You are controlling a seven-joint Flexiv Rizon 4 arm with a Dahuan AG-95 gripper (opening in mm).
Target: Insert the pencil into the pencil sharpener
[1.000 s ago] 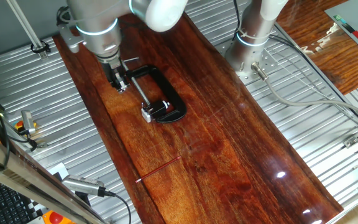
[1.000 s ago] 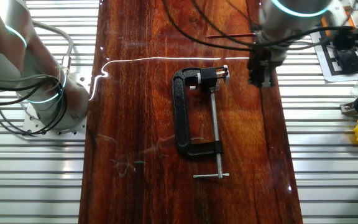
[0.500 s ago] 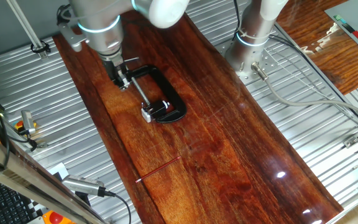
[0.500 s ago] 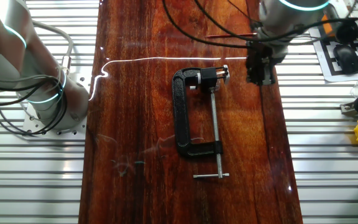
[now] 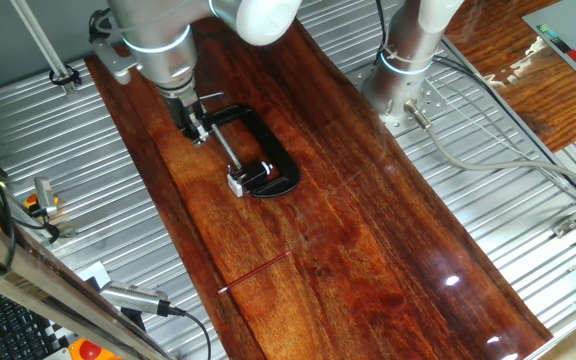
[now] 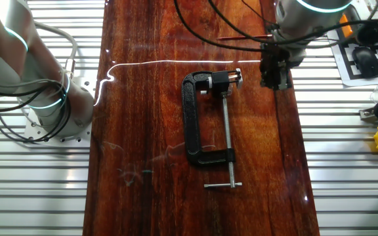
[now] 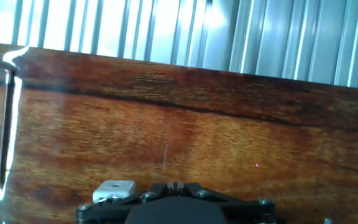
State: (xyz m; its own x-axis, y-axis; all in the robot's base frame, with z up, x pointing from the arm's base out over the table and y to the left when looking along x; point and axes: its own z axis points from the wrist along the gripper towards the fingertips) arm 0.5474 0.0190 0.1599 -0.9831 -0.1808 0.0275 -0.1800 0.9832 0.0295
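Observation:
The red pencil (image 5: pixel 256 272) lies flat on the dark wooden board, well away from the clamp. It shows in the other fixed view (image 6: pixel 241 37) and as a thin dark line at the hand view's left (image 7: pixel 5 124). The pencil sharpener (image 5: pixel 236 184), a small silvery block, sits at the jaw end of the black clamp (image 5: pixel 268 150). It also shows in the other fixed view (image 6: pixel 236 76) and low in the hand view (image 7: pixel 114 190). My gripper (image 5: pixel 195 138) (image 6: pixel 275 85) (image 7: pixel 176 185) hangs above the board beside the clamp, shut and holding nothing.
The black clamp (image 6: pixel 190 118) lies flat mid-board with its steel screw (image 6: pixel 227 137) and T-handle (image 6: pixel 223 186). Ribbed metal table (image 6: pixel 346 144) surrounds the board. The arm's base (image 5: pixel 408 60) stands beside the board. Cables and small items lie at the sides.
My gripper has barely moved in both fixed views. The pencil, sharpener and clamp have not moved.

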